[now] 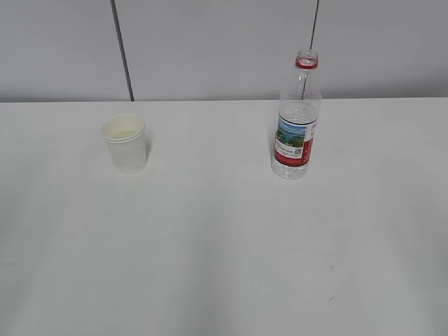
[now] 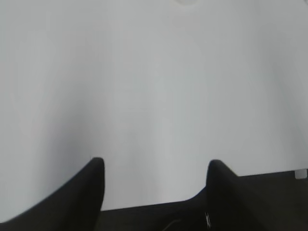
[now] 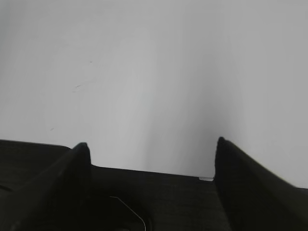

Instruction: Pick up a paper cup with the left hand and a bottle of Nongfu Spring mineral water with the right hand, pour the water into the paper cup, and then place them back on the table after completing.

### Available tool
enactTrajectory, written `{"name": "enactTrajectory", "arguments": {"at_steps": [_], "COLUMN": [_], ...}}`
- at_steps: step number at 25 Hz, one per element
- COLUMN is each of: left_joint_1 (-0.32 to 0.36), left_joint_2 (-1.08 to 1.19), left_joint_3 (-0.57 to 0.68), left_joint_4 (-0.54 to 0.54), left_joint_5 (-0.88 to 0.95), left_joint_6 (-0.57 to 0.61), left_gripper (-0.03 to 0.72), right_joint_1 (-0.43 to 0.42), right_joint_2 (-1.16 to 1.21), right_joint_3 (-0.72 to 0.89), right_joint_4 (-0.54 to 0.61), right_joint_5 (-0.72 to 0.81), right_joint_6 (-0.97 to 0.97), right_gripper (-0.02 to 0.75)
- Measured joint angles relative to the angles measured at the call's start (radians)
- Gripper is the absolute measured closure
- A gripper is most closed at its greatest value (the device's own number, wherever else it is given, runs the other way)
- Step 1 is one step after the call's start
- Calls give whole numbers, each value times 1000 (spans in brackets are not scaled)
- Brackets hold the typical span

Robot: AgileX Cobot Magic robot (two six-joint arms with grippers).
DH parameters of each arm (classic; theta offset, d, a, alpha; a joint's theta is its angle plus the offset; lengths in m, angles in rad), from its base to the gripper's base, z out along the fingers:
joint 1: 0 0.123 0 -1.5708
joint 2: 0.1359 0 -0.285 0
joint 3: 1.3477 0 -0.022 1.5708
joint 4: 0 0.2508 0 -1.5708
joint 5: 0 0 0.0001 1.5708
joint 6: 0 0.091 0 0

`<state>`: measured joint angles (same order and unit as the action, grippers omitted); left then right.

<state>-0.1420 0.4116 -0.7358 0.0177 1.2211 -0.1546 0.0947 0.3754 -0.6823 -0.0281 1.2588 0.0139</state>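
A white paper cup stands upright on the white table at the left, with a little water showing inside. A clear Nongfu Spring bottle with a red neck ring and no cap stands upright at the right, partly filled. Neither arm shows in the exterior view. In the left wrist view my left gripper is open and empty over bare table near its front edge; the cup's base just shows at the top edge. In the right wrist view my right gripper is open and empty over bare table.
A grey panelled wall runs behind the table's far edge. A dark floor lies below the table's front edge in both wrist views. Faint small marks dot the tabletop.
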Motion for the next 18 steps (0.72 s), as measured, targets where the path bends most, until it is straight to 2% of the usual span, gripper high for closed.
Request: {"name": "enactTrajectory", "arguments": {"at_steps": [11,18], "left_joint_1": [0,0], "left_joint_2": [-331,-413], "left_joint_3": [165,182], "left_joint_4": [-3,-6], "left_joint_5": [-41,-70], "left_joint_6": [0,1], "left_gripper": [272,272], "right_joint_1": [0,0], "right_joint_2": [-285,-390], "right_joint_3": [162,183], "right_joint_4": [-39,-40], "right_joint_5": [-103,-110], "right_joint_6": [-14,-14], "right_gripper": [150,150]}}
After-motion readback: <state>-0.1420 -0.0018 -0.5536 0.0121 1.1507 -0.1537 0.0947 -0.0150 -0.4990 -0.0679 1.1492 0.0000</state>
